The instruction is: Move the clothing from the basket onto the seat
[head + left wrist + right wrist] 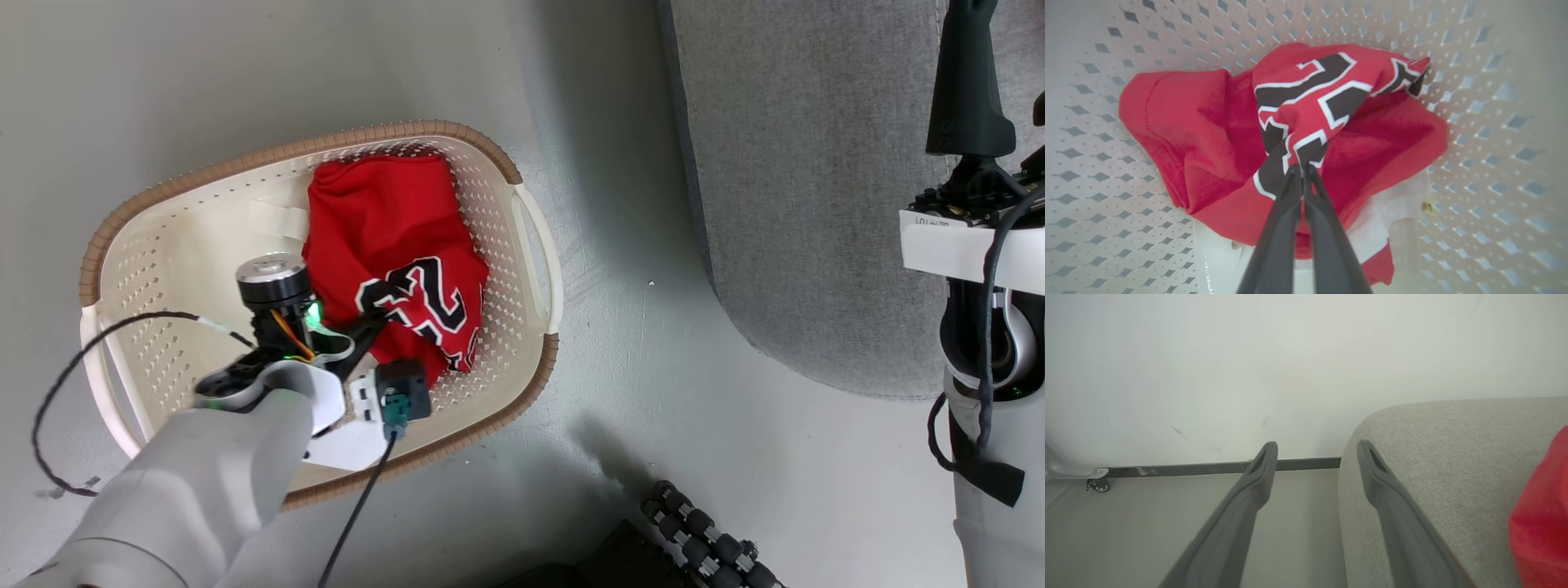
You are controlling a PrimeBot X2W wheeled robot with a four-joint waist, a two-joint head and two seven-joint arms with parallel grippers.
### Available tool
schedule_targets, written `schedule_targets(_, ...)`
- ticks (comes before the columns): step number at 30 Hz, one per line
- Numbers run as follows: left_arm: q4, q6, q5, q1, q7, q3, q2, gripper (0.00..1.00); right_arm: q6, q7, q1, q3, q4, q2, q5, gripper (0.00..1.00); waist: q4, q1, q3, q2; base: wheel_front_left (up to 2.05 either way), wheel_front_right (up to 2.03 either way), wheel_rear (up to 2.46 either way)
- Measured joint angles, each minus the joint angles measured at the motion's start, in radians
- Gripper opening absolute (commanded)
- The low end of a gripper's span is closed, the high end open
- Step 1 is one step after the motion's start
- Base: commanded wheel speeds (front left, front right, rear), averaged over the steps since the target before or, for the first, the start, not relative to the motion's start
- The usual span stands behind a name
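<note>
The cream basket (245,163) with a brown rim stands on the floor at the left. Inside it lies the clothing, a red jersey (384,237) with black-and-white lettering. My left gripper (377,314) reaches down into the basket. From the left wrist its fingers (1302,167) are shut on a fold of the jersey (1306,98), pinching the lettered part, against the perforated basket wall (1494,122). The light-grey seat (808,180) fills the upper right. My right gripper (1316,447) stands open and holds nothing, over the seat's rounded edge (1453,457). Another red garment (1543,522) lies on the seat.
White paper (1396,220) lies on the basket floor under the jersey. Grey floor separates basket and seat. My base's black rollers (702,539) show at the bottom. A pale wall with a dark baseboard (1208,467) and a small caster (1100,485) lie beyond the seat.
</note>
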Motion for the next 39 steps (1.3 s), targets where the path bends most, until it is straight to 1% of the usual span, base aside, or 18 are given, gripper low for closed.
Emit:
schedule_targets(3,0.001,0.000,-0.008,0.000,-0.002,-0.003,-0.022,0.00,0.000,0.000,0.000,-0.001,0.000,0.000,0.006,1.00,0.000,0.0000,-0.005,0.0000,0.00,0.00,0.00)
schedule_targets(8,0.001,0.005,-0.032,0.000,-0.009,0.015,-0.037,0.00,0.000,0.000,0.000,-0.009,0.001,0.000,0.006,1.00,0.005,0.0000,-0.010,0.0000,0.00,0.00,0.00)
schedule_targets(11,0.000,0.006,-0.055,0.000,-0.014,0.030,-0.036,0.00,0.000,0.000,0.000,-0.018,0.002,0.000,0.006,1.00,0.011,0.0000,-0.014,0.0000,0.00,0.00,0.00)
schedule_targets(18,-0.029,0.032,-0.080,0.000,-0.021,0.056,-0.033,0.00,0.000,0.000,-0.001,-0.023,0.005,0.000,0.006,1.00,0.032,0.0000,-0.028,0.0000,0.00,0.00,0.00)
schedule_targets(23,-0.068,0.055,-0.108,0.001,-0.021,0.074,-0.017,0.00,0.000,0.000,-0.004,-0.021,0.007,0.000,-0.002,1.00,0.053,0.0000,-0.042,0.0000,0.00,0.00,0.00)
schedule_targets(25,-0.097,0.071,-0.116,0.002,-0.021,0.081,-0.014,0.00,0.000,0.000,-0.013,-0.021,0.012,0.000,-0.007,1.00,0.063,0.0000,-0.049,0.0000,0.00,0.00,0.00)
schedule_targets(30,-0.209,0.093,-0.150,0.016,-0.021,0.095,-0.013,0.00,0.000,0.000,-0.021,-0.022,0.018,-0.001,-0.037,1.00,0.088,0.0000,-0.070,0.0000,0.00,0.00,0.00)
schedule_targets(36,-0.334,0.114,-0.197,0.073,-0.021,0.107,0.016,0.00,0.000,0.000,-0.020,-0.029,0.027,-0.002,-0.076,1.00,0.119,0.0000,-0.103,0.0000,0.00,0.00,0.00)
schedule_targets(39,-0.392,0.134,-0.216,0.104,-0.021,0.123,0.036,0.00,0.000,0.000,-0.019,-0.035,0.032,-0.003,-0.098,1.00,0.134,0.0000,-0.122,0.0000,0.00,0.00,0.00)
